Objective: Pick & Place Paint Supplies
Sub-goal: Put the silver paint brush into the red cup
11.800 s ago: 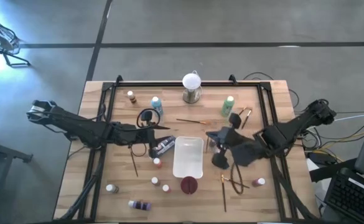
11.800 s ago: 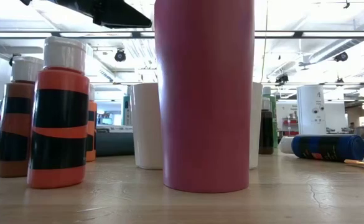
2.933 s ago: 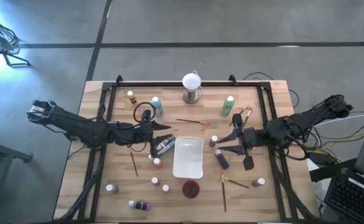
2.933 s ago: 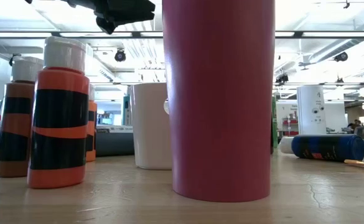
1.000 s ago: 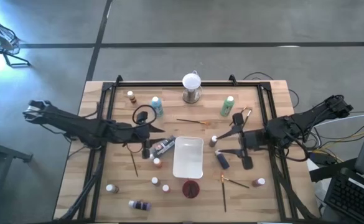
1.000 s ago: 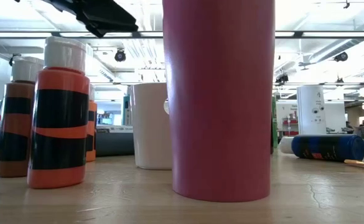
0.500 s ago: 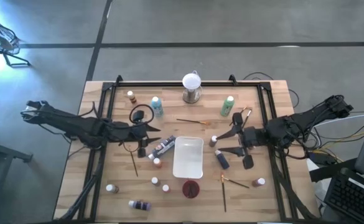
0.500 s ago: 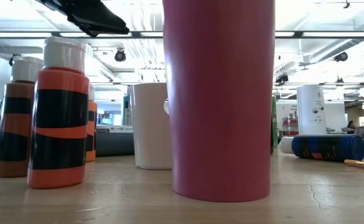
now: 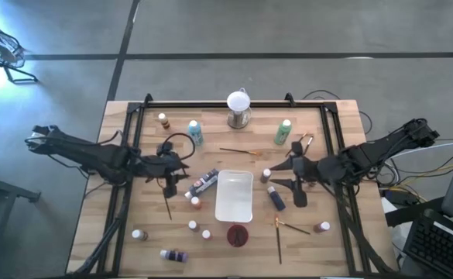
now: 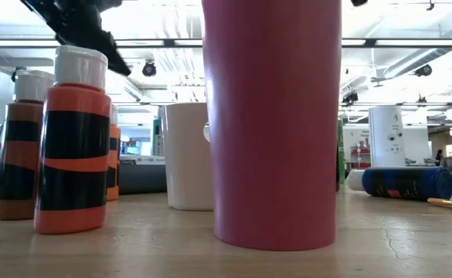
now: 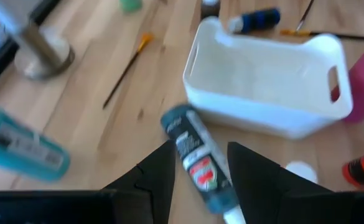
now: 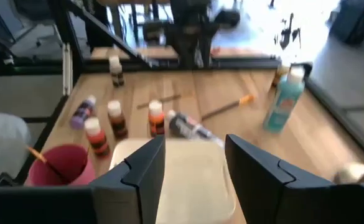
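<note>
I'd pinch that fallen bottle [image 11: 200, 162] mid-body (light, slick, rolls easily); left gripper [image 11: 199, 163] gapes empty above it.

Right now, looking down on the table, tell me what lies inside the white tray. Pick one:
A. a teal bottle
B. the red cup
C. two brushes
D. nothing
D: the tray shows only its bare white floor in the high view, and the left wrist view shows the same; the teal bottle lies on the wood just beside it and the red cup stands outside its near end.
</note>
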Robot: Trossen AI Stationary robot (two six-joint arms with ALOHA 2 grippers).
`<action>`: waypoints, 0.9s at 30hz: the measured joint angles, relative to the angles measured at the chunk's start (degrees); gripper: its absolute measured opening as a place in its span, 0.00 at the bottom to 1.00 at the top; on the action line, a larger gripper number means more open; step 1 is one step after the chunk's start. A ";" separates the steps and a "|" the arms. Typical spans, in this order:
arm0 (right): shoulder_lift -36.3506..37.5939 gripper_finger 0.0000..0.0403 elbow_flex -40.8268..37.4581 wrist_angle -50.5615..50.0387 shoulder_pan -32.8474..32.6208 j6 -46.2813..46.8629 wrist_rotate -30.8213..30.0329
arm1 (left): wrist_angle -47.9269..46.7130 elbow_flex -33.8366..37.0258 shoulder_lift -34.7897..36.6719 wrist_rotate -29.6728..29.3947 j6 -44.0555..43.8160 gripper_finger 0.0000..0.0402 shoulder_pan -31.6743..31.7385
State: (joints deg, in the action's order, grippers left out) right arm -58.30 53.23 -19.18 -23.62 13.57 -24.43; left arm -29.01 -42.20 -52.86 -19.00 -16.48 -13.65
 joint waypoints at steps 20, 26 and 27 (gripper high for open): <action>-1.20 0.41 -0.13 -11.69 0.04 9.03 -2.62 | -14.73 -1.70 -0.24 1.62 -11.72 0.38 0.04; -1.36 0.44 -0.13 -12.36 0.00 10.49 -2.74 | -15.20 -1.70 -0.24 1.60 -11.80 0.38 0.04; -1.44 0.44 -0.13 -12.35 0.00 10.50 -2.75 | -15.20 -1.70 -0.26 1.60 -11.74 0.38 0.04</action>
State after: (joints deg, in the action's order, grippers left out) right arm -59.75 53.10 -31.53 -23.62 24.08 -27.18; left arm -44.21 -43.90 -53.12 -17.41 -28.22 -13.61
